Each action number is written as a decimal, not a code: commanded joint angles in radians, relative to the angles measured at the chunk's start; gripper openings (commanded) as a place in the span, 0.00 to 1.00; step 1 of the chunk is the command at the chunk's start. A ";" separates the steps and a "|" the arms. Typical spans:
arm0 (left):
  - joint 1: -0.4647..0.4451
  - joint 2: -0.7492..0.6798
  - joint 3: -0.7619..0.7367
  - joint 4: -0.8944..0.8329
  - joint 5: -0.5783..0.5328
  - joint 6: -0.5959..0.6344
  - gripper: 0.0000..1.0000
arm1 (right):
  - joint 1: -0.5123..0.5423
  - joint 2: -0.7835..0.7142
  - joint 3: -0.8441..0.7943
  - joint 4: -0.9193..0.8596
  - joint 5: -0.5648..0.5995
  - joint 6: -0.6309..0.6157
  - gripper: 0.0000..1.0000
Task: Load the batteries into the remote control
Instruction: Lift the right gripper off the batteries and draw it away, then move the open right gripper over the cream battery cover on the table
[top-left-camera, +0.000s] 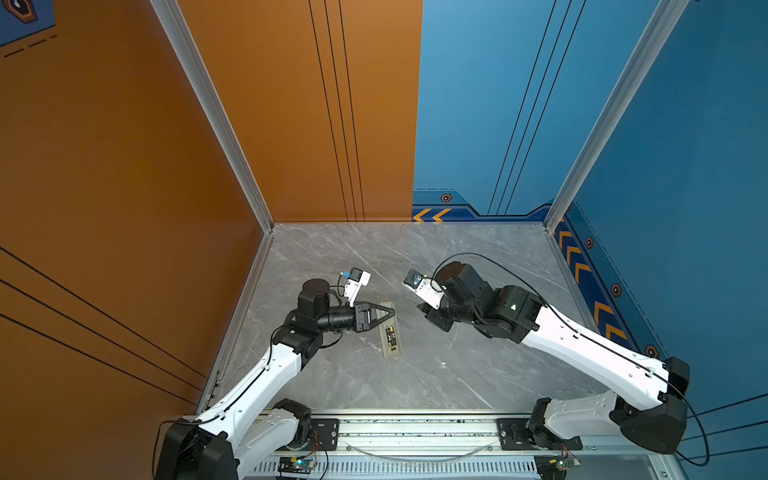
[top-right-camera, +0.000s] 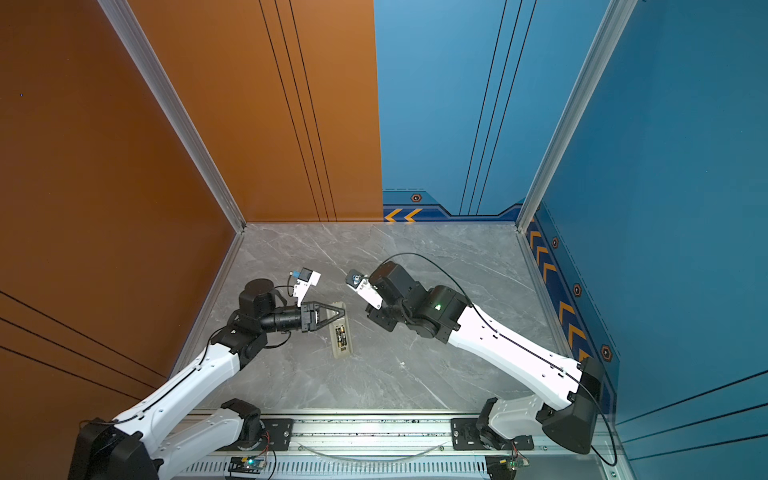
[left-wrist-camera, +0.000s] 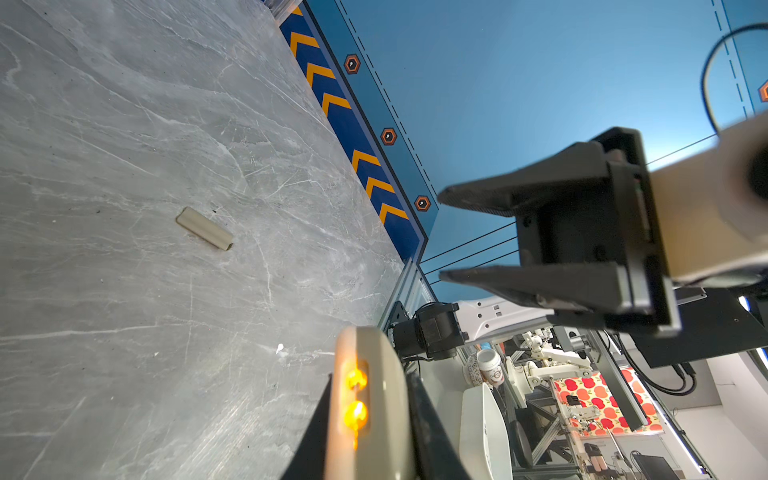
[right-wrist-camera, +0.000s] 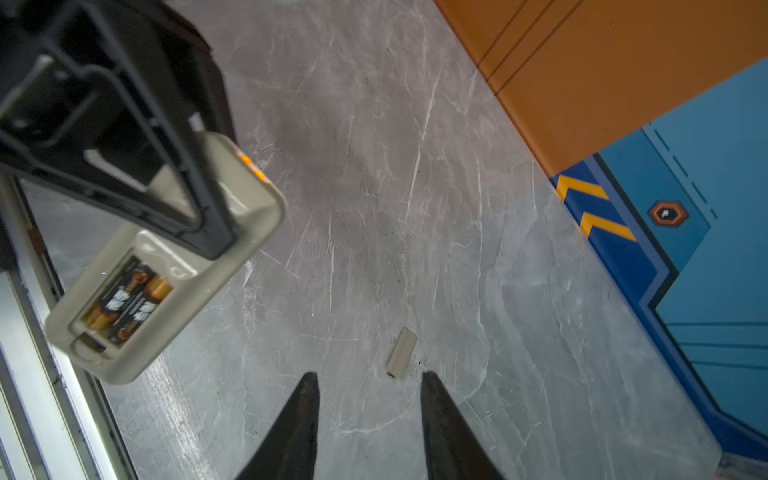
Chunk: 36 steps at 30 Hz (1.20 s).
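Now the left gripper (top-left-camera: 391, 310) pinches one end of the remote control (top-left-camera: 392, 351); the right gripper (right-wrist-camera: 368, 376) hangs spread, empty.

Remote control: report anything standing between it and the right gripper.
Nothing visible does. Only bare table shows between the open right gripper and the remote control, held by the left gripper; the loose cover lies off that line.
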<state>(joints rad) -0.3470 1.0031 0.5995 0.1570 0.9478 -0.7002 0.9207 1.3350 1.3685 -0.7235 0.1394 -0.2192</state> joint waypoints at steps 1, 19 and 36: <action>0.008 0.005 0.029 0.019 0.026 -0.004 0.00 | -0.062 -0.014 -0.019 0.008 -0.016 0.095 0.48; 0.013 -0.024 -0.048 0.120 -0.112 -0.098 0.00 | -0.329 0.255 0.014 -0.101 -0.075 0.221 0.78; -0.004 -0.033 -0.134 0.263 -0.252 -0.164 0.00 | -0.344 0.485 0.064 -0.091 -0.123 0.230 0.80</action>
<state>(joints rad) -0.3443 0.9798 0.4786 0.3515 0.7296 -0.8455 0.5819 1.7939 1.4055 -0.7940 0.0479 -0.0090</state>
